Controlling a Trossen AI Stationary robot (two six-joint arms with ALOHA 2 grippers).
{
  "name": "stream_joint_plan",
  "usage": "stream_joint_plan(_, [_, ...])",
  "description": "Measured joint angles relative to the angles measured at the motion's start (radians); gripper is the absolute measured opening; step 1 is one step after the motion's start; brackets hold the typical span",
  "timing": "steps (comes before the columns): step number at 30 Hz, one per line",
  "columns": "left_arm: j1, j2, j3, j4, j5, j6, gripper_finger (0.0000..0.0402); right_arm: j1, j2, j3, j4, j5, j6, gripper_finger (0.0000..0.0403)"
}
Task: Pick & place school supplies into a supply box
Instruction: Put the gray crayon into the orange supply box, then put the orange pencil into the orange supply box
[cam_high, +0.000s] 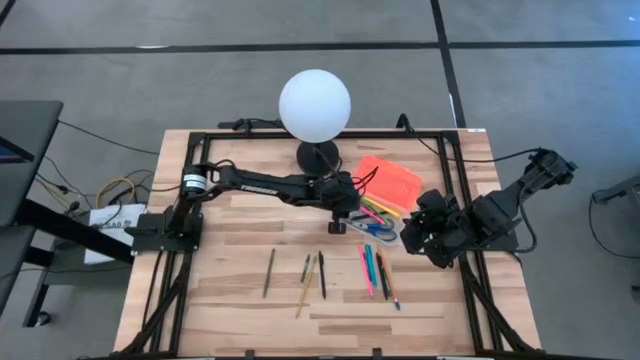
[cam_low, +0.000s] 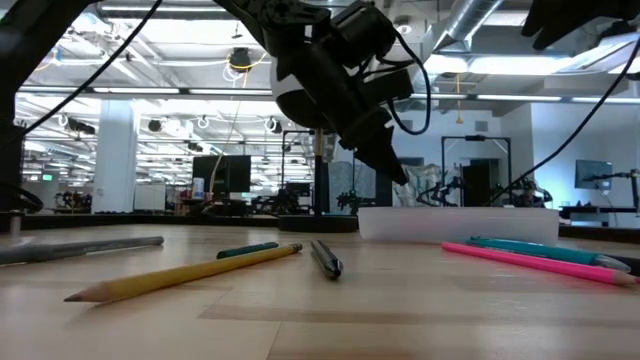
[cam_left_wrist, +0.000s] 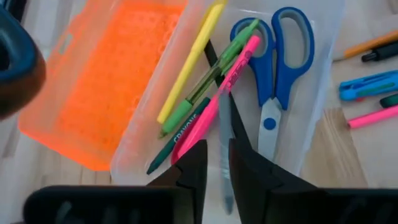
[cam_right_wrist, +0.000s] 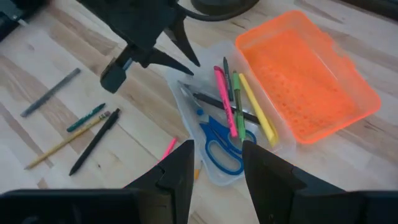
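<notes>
The supply box's clear tray (cam_left_wrist: 317, 93) lies open on the table, with its orange lid (cam_left_wrist: 118, 81) beside it. In the tray are blue-handled scissors (cam_left_wrist: 277, 68), a yellow highlighter (cam_left_wrist: 189, 65), green (cam_left_wrist: 211, 78) and pink (cam_left_wrist: 214, 106) pens, and a grey pen (cam_left_wrist: 224, 124). My left gripper (cam_left_wrist: 217, 155) (cam_high: 352, 216) hovers over the tray, pointing down. It is narrowly open, and the grey pen shows in the tray through its gap. My right gripper (cam_right_wrist: 214, 165) (cam_high: 412, 236) is open and waits to the tray's right. Several pens and pencils (cam_high: 320, 275) lie on the table nearer the front edge.
A white globe lamp (cam_high: 314, 105) stands on a dark base (cam_high: 318, 155) behind the left arm. A grey pencil (cam_high: 269, 272), yellow pencil (cam_high: 306, 290) and black pen (cam_high: 322, 275) lie left of a pink and teal group (cam_high: 370, 270). Black frame rails (cam_high: 160, 290) border the table.
</notes>
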Motion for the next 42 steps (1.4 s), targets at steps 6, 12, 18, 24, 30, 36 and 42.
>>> stream_joint_plan(6, [-0.013, 0.000, 0.000, 0.005, 0.017, 0.009, 0.0084, -0.007, 0.000, 0.000, 0.004, 0.000, 0.000, 0.0127])
stream_joint_plan(12, [-0.019, -0.001, 0.001, 0.006, 0.005, 0.010, 0.0101, -0.007, 0.000, 0.000, 0.010, 0.000, 0.010, 0.0127])
stream_joint_plan(18, [-0.033, -0.029, 0.055, -0.108, 0.030, -0.004, 0.0105, -0.007, 0.030, 0.000, 0.010, -0.004, 0.073, 0.0127])
stream_joint_plan(24, [-0.053, -0.101, 0.100, -0.320, 0.036, -0.013, 0.0103, 0.004, 0.155, 0.000, 0.040, -0.181, 0.122, 0.0127])
stream_joint_plan(30, [-0.067, -0.167, 0.100, -0.547, 0.040, -0.069, 0.0102, 0.046, 0.314, 0.000, 0.136, -0.327, 0.234, 0.0127])
stream_joint_plan(36, [-0.066, -0.179, 0.100, -0.710, 0.040, -0.127, 0.0102, 0.075, 0.425, 0.000, 0.245, -0.424, 0.406, 0.0127])
stream_joint_plan(42, [-0.074, -0.180, 0.100, -0.815, 0.054, -0.156, 0.0102, 0.090, 0.499, 0.000, 0.300, -0.474, 0.516, 0.0127])
